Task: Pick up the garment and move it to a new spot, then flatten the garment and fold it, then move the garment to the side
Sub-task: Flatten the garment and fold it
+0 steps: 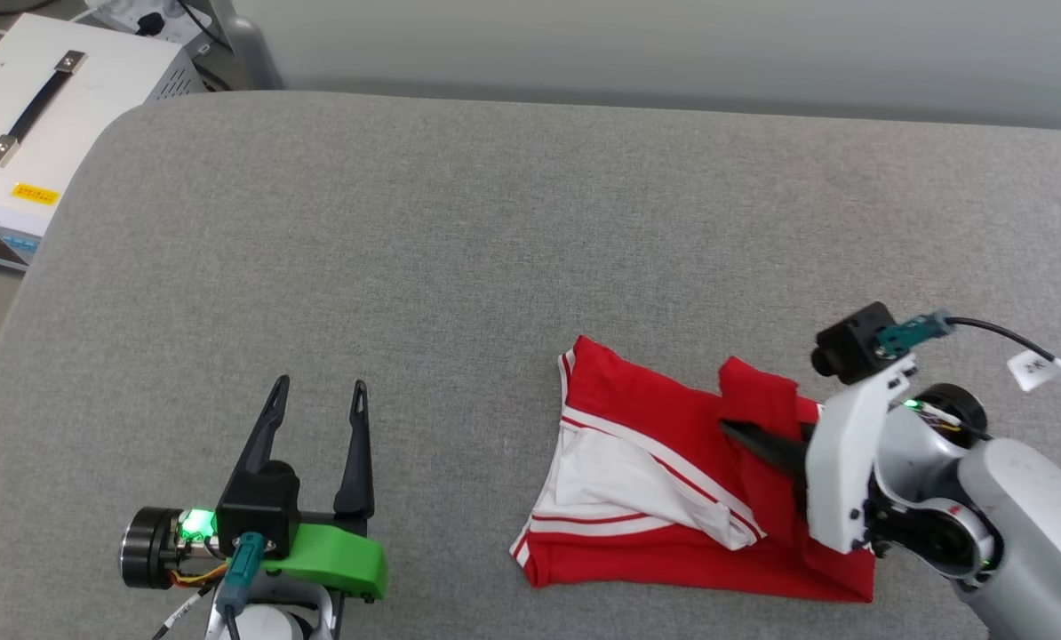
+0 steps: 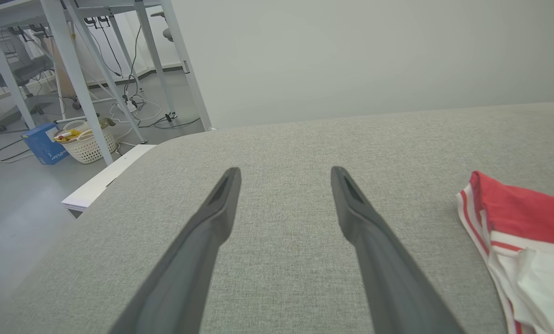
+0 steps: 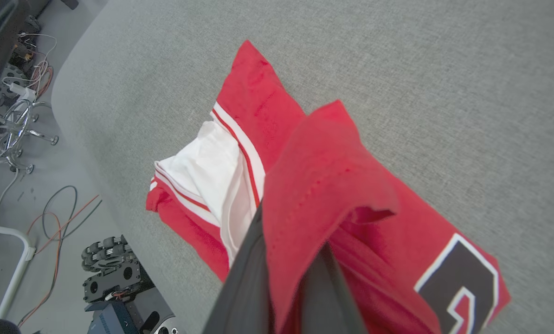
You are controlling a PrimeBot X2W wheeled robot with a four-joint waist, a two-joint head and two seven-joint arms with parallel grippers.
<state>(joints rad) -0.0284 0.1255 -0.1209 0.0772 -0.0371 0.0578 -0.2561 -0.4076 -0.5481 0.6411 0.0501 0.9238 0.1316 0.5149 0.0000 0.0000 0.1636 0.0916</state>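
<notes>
the grey padded surface [image 1: 495, 222] gives wide free room across the upper and middle frame of the head view. the garment [image 1: 637, 400] heaps at lower centre-right, the right gripper [image 1: 748, 437] and its arm crowding the lower right. the left gripper [image 1: 321, 384] stands at lower left, well apart from the cloth. a white case [image 1: 51, 116] sits beyond the upper left edge.

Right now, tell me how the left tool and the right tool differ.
The left tool is open, nothing between its fingers; the right tool is shut on a fold of the garment. The left tool is over the bare grey surface, apart from the garment; the right tool has red fabric draped over it. The left tool points forward, the right tool toward the robot's left. Both have long dark fingers.
</notes>
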